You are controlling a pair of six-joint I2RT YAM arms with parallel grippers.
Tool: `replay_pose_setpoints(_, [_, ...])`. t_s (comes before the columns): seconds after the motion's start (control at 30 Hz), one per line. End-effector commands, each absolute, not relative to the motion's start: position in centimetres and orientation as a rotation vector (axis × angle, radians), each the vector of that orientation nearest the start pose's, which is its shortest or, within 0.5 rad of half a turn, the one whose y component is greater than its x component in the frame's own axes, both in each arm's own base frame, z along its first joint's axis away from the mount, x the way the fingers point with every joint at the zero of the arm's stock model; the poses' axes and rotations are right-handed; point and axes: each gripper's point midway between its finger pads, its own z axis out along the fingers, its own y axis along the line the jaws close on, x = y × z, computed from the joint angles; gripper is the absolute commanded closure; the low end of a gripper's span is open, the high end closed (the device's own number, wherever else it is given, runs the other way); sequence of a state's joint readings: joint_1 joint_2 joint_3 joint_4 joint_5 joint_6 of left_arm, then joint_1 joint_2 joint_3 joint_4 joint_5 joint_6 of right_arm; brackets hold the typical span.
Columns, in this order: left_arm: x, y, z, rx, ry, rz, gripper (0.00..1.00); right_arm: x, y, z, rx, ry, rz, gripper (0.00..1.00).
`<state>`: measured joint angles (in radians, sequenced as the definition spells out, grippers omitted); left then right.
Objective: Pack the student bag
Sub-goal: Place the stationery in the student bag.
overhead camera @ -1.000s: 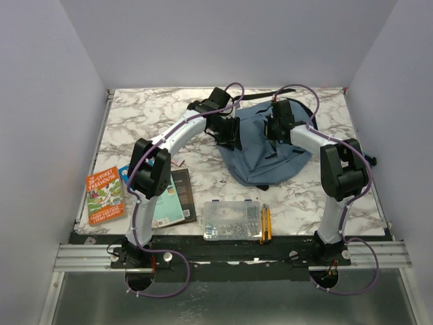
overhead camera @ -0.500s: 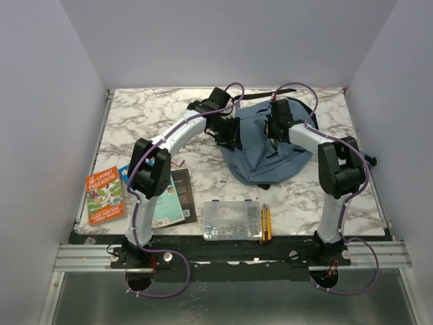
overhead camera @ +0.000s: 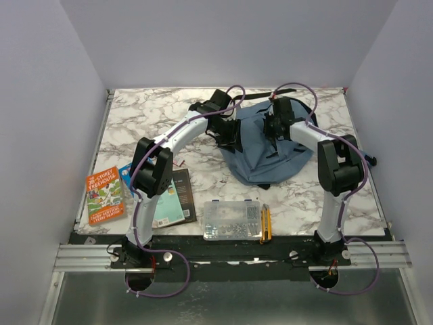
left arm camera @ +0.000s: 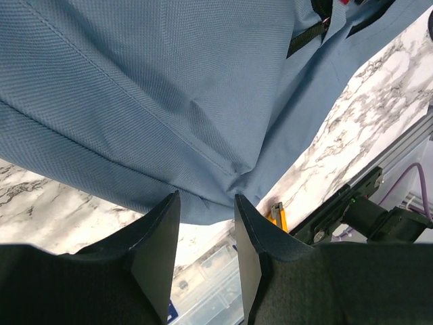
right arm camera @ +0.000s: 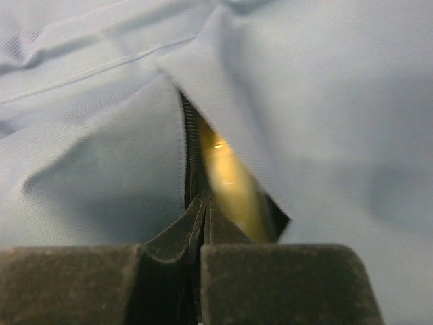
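At the near edge, a clear plastic box [overhead camera: 232,220] holds small hardware. A yellow knife [overhead camera: 265,223] lies just right of it, and an orange book [overhead camera: 104,196] lies near left. Both arms stretch far across the table onto the student bag [overhead camera: 267,145], which lies right of centre toward the far side. The left gripper [left arm camera: 207,200] has its 2 fingers parted at the bag's left edge, gripping nothing. The right gripper [right arm camera: 201,203] is pressed closed at a partly open zip [right arm camera: 189,152], where something yellow and blurred shows inside.
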<state>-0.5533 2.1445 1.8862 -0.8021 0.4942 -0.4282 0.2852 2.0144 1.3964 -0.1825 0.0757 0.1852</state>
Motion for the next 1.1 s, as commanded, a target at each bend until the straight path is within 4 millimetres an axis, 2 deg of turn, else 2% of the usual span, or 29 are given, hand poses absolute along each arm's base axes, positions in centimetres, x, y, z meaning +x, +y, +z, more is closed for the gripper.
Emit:
replay_pose_setpoints(0.0, [36.2, -34.9, 12.4, 0.381, 2.738, -1.002, 0.6, 45.0, 18.6, 2.4, -0.096, 2.536, 0.57, 0.99])
replay_pose_setpoints(0.03, [36.1, -35.0, 12.5, 0.381, 2.737, -1.01, 0.6, 45.0, 19.1, 3.5, -0.08, 2.516, 0.637, 0.99])
replay_pose_setpoints(0.1, [36.2, -35.0, 12.8, 0.385, 2.729, -1.011, 0.6, 45.6, 18.9, 5.5, -0.035, 2.464, 0.629, 0.99])
replay_pose_setpoints(0.17, [36.2, -35.0, 12.9, 0.384, 2.727, -1.01, 0.6, 46.2, 18.5, 7.5, -0.023, 2.412, 0.612, 0.93])
replay_pose_setpoints(0.27, [36.0, -35.1, 13.2, 0.388, 2.723, -1.024, 0.6, 47.4, 16.4, 9.4, 0.009, 2.362, 0.463, 0.93])
replay_pose_setpoints(0.37, [36.0, -35.0, 13.4, 0.391, 2.716, -1.017, 0.59, 48.1, 15.0, 10.4, -0.004, 2.324, 0.355, 0.89])
replay_pose_setpoints(0.57, [35.8, -35.1, 13.8, 0.396, 2.71, -1.025, 0.59, 48.6, 14.2, 8.5, -0.03, 2.375, 0.275, 0.87])
replay_pose_setpoints(0.67, [35.8, -35.1, 13.9, 0.399, 2.706, -1.023, 0.6, 48.5, 14.2, 7.5, -0.028, 2.395, 0.273, 0.91])
replay_pose_setpoints(0.9, [35.9, -35.0, 13.7, 0.401, 2.707, -1.013, 0.59, 48.6, 11.1, 5.6, 0.026, 2.405, 0.05, 0.99])
replay_pose_setpoints(1.07, [35.9, -35.1, 13.3, 0.398, 2.717, -1.012, 0.58, 47.6, 9.7, 3.8, 0.024, 2.434, -0.057, 0.99])
